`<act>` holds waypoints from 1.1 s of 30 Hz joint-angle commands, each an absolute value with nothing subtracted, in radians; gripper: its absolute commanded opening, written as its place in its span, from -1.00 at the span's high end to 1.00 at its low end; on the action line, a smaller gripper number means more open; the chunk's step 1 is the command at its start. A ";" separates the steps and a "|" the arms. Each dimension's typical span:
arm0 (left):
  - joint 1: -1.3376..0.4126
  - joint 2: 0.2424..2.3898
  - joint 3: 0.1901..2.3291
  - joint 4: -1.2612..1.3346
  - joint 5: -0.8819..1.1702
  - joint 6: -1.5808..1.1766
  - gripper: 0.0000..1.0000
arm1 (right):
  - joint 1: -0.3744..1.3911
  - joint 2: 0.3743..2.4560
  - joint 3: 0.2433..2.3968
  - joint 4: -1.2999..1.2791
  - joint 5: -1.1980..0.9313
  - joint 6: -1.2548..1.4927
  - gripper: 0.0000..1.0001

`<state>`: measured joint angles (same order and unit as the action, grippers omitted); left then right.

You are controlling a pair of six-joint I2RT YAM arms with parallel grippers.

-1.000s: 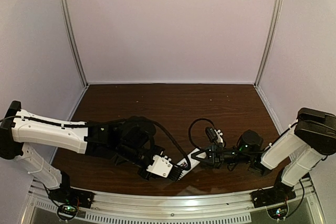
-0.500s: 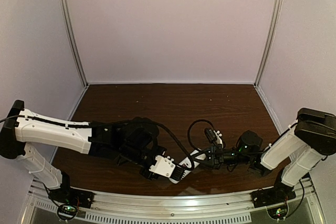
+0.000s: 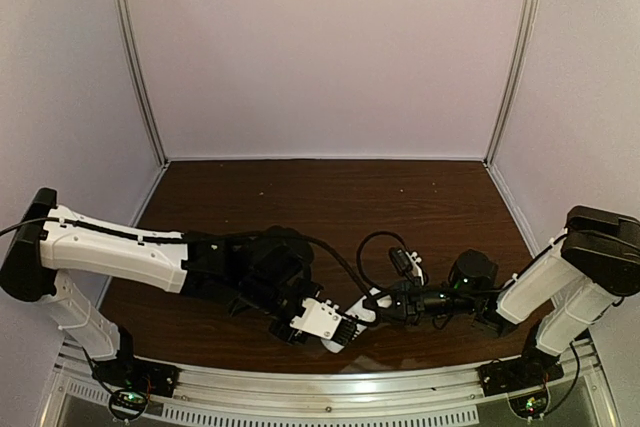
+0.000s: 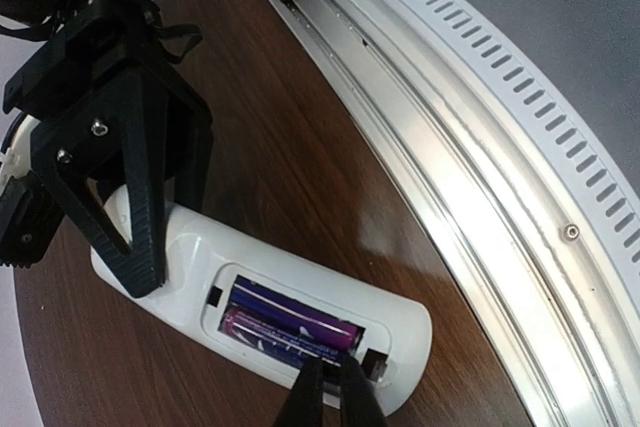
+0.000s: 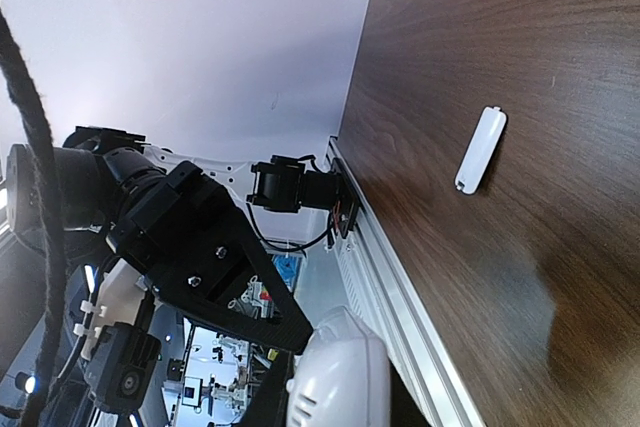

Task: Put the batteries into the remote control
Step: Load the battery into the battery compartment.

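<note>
Slotted metal rail runs along the near edge of the brown wood surface. Just past it is the left tool, with its tips pressed together and nothing between them. The tips point down into the open battery bay and touch the near end of the batteries.

There are two purple-blue batteries lying side by side in the bay, one with a reddish-pink end. The remote control is held back-side up above the surface, close to the near rail, roughly centre between the two arms in the top view.

The right tool is clamped across the far end of the remote control, with a black finger on each side and the jaws only narrowly apart. In the right wrist view only the rounded white end of the remote control shows at the bottom.

Farther out, a small white battery cover lies flat on bare surface, well apart from the remote control. Pale wall is behind.
</note>
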<state>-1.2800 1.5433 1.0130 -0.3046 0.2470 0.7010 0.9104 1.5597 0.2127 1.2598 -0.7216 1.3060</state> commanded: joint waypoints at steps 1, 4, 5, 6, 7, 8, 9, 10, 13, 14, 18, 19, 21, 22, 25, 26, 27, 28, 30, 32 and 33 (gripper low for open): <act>-1.280 1.598 1.048 -0.317 0.200 0.679 0.86 | 0.930 1.523 0.256 1.364 -0.722 1.315 1.00; -1.281 1.610 1.052 -0.317 0.183 0.672 0.87 | 0.930 1.530 0.255 1.388 -0.725 1.330 1.00; -1.281 1.613 1.053 -0.317 0.179 0.672 0.87 | 0.930 1.531 0.254 1.398 -0.726 1.335 1.00; -1.281 1.616 1.053 -0.317 0.175 0.672 0.86 | 0.931 1.535 0.252 1.411 -0.726 1.340 1.00; -1.280 1.619 1.052 -0.317 0.174 0.672 0.87 | 0.932 1.537 0.251 1.420 -0.729 1.345 1.00; -1.280 1.622 1.053 -0.318 0.171 0.673 0.87 | 0.934 1.539 0.252 1.428 -0.730 1.347 1.00; -1.280 1.625 1.055 -0.321 0.169 0.674 0.86 | 0.934 1.539 0.250 1.427 -0.730 1.347 1.00; -1.281 1.630 1.059 -0.328 0.168 0.676 0.86 | 0.935 1.537 0.251 1.424 -0.729 1.346 1.00; -1.280 1.651 1.080 -0.352 0.161 0.673 0.84 | 0.936 1.523 0.253 1.397 -0.726 1.335 1.00; -1.281 1.658 1.089 -0.363 0.162 0.672 0.83 | 0.937 1.519 0.253 1.389 -0.724 1.331 1.00; -1.281 1.678 1.111 -0.392 0.161 0.666 0.79 | 0.936 1.512 0.253 1.373 -0.721 1.324 1.00; -1.281 1.681 1.115 -0.400 0.163 0.667 0.78 | 0.936 1.512 0.252 1.375 -0.719 1.326 1.00; -1.281 1.686 1.120 -0.418 0.168 0.671 0.76 | 0.936 1.514 0.250 1.386 -0.721 1.330 1.00; -1.280 1.688 1.121 -0.423 0.167 0.672 0.76 | 0.936 1.514 0.250 1.389 -0.720 1.333 1.00; -1.280 1.696 1.125 -0.440 0.165 0.681 0.80 | 0.936 1.514 0.254 1.392 -0.720 1.336 1.00; -1.281 1.700 1.130 -0.445 0.165 0.682 0.82 | 0.936 1.513 0.255 1.391 -0.721 1.337 1.00; -1.281 1.705 1.134 -0.454 0.171 0.686 0.82 | 0.936 1.512 0.258 1.389 -0.722 1.335 1.00; -1.281 1.711 1.142 -0.461 0.172 0.688 0.83 | 0.936 1.511 0.260 1.387 -0.722 1.336 1.00; -1.281 1.725 1.156 -0.480 0.182 0.685 0.83 | 0.936 1.506 0.264 1.382 -0.723 1.335 1.00; -1.281 1.735 1.162 -0.489 0.184 0.681 0.83 | 0.935 1.501 0.268 1.375 -0.723 1.333 1.00; -1.281 1.738 1.163 -0.490 0.182 0.679 0.81 | 0.934 1.498 0.268 1.371 -0.724 1.331 1.00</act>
